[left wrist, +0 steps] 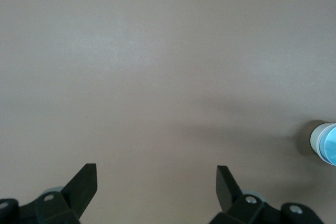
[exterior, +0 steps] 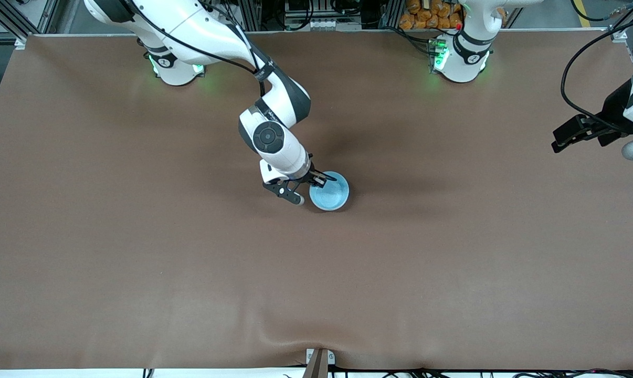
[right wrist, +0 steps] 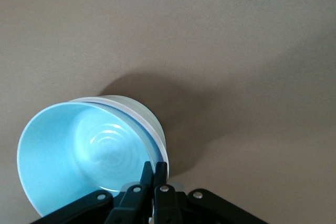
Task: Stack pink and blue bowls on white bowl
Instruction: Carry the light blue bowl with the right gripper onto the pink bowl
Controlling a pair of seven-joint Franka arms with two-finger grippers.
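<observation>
The light blue bowl (exterior: 331, 194) sits nested in the white bowl in the middle of the table. In the right wrist view the blue bowl (right wrist: 79, 150) shows inside the white bowl's wall (right wrist: 142, 113). My right gripper (exterior: 316, 181) is shut on the blue bowl's rim, one finger inside and one outside (right wrist: 154, 167). The pink bowl is not in view. My left gripper (exterior: 559, 142) is open and empty, up in the air over the left arm's end of the table (left wrist: 156, 182).
The brown table cover (exterior: 190, 262) is bare around the stack. The stack also shows small at the edge of the left wrist view (left wrist: 325, 143). A clamp (exterior: 319, 362) sits at the table's edge nearest the front camera.
</observation>
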